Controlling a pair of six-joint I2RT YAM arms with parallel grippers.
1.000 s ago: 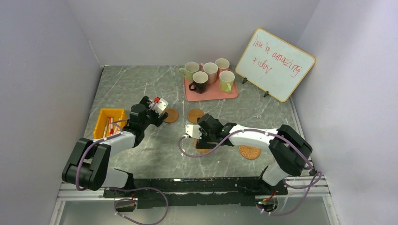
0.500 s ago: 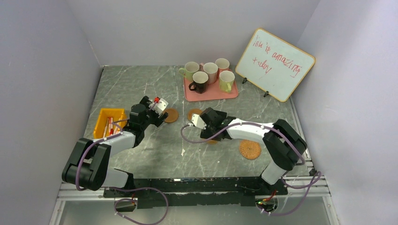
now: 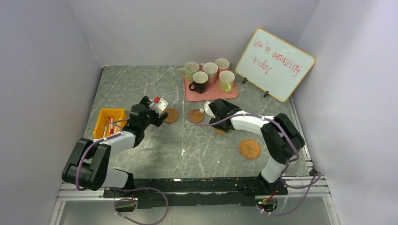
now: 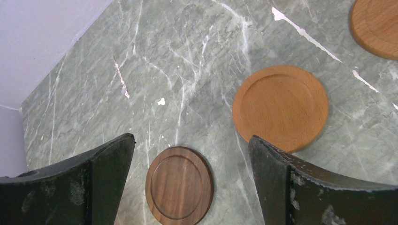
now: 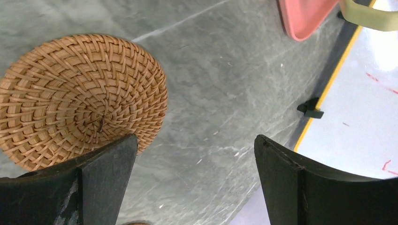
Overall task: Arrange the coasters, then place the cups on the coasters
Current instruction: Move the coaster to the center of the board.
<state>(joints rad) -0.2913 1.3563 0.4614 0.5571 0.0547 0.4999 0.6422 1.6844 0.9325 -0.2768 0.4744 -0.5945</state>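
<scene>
Left pincer (image 4: 190,143): I see its jaws spread wide with nothing gripped, low over the tabletop (image 4: 187,56).
Dark brown coaster (image 4: 179,189): flat on the tabletop, right under the gap between the left fingers.
Wooden coaster (image 4: 280,108): smooth and orange, just beside one left finger. A second wooden coaster (image 4: 375,26) lies beyond it, apart.
Right pincer (image 5: 195,140): jaws wide apart and empty, over bare tabletop.
Woven coaster (image 5: 82,101): flat, its near edge hidden behind one right finger.
Outlying woven coaster (image 3: 249,149): in the open beside the right arm. I cannot tell whether it is the same one.
Cups (image 3: 210,71): all five clustered on the pink tray (image 3: 211,95) at the far side, none on a coaster.
</scene>
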